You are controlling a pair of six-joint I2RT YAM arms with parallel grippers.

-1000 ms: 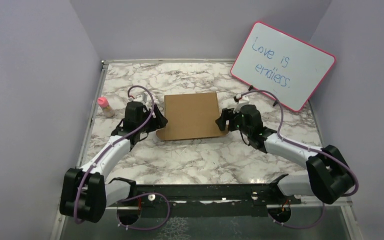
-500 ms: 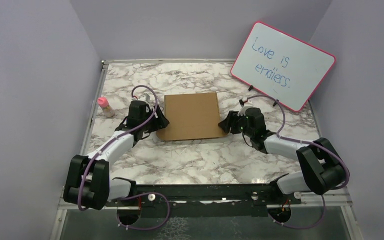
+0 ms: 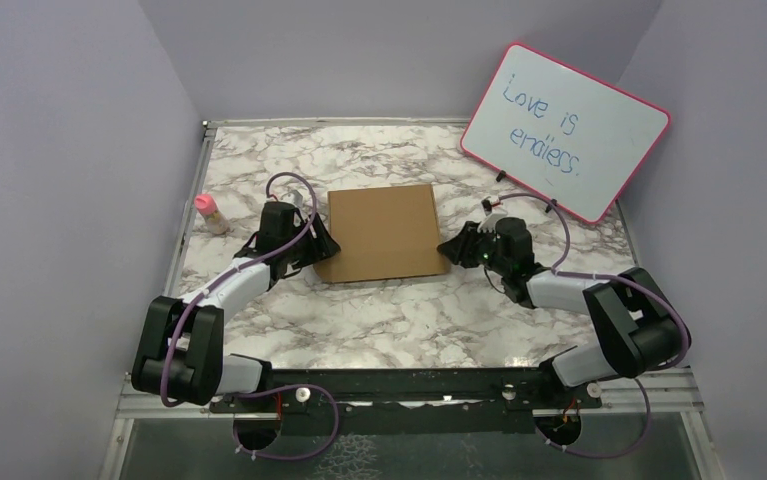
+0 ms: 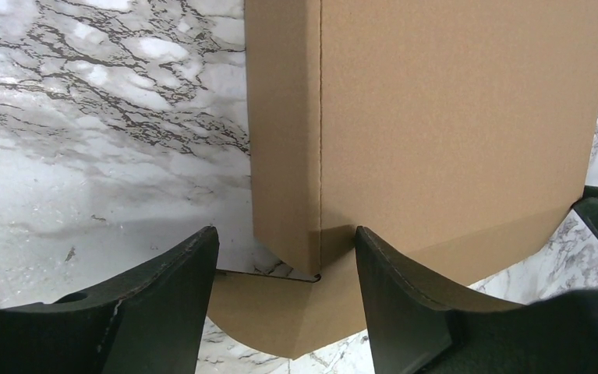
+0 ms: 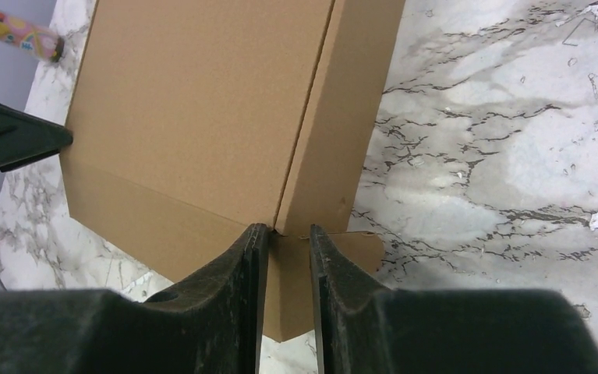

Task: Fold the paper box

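Note:
The brown paper box lies flat in the middle of the marble table, its near flap sticking out along the front edge. My left gripper is at its near left corner. In the left wrist view the jaws are wide open, with the box's corner and the rounded flap tab between them. My right gripper is at the near right corner. In the right wrist view its fingers stand a narrow gap apart over the flap tab, just before the box's side wall.
A pink-framed whiteboard leans at the back right. A small pink-capped bottle stands near the table's left edge, and it also shows in the right wrist view. Purple walls close in the table on three sides.
Both arms have moved lower, bringing the grippers closer against the box's near corners. The box has stayed roughly in place.

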